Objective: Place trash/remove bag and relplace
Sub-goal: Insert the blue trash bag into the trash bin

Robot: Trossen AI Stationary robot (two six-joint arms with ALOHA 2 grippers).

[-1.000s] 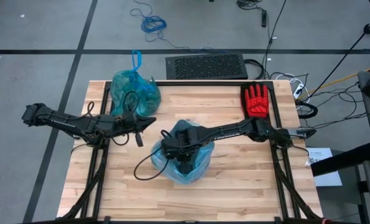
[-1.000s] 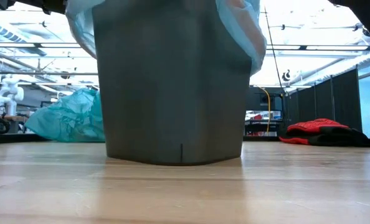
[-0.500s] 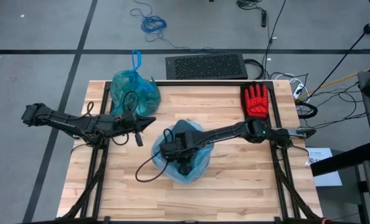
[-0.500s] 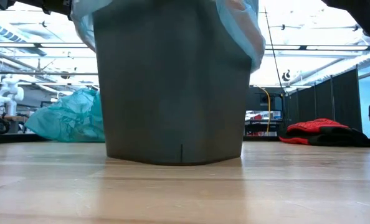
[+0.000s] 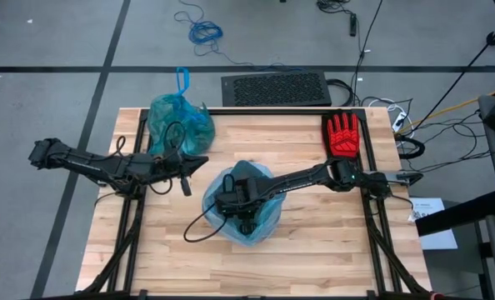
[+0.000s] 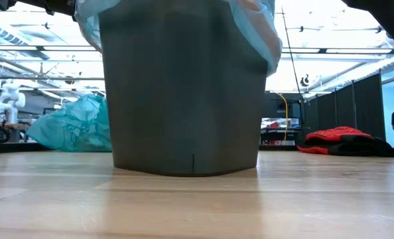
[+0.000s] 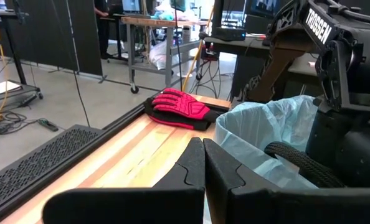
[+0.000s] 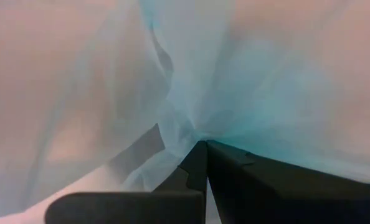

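The right pincer (image 5: 246,218) is down inside the mouth of the grey bin (image 6: 184,93), which stands near the middle of the worktop (image 5: 314,250). In its wrist view the two fingers are pressed together with their tips buried in pale sky-blue plastic (image 8: 191,81). Whether a fold is actually caught between them cannot be told; it looks like the arm is pushing the fresh liner (image 5: 260,229) down so that it seats against the bin's inside. The low view shows that liner's edge draped over the bin's rim on both sides, which would keep it from slipping in while it is tamped. The left pincer (image 5: 199,162) hangs just beside the bin, its fingers closed on nothing, pointing towards the liner as though waiting to help with the rim. The bag (image 5: 179,117), the darker teal one, sits tied at its top on the far left corner of the worktop, well apart from the bin, so the removal step appears done; the trash is not visible and is presumably inside it. A red glove (image 5: 342,133) lies at the far right corner, clear of the work. What likely remains is settling the new liner evenly.
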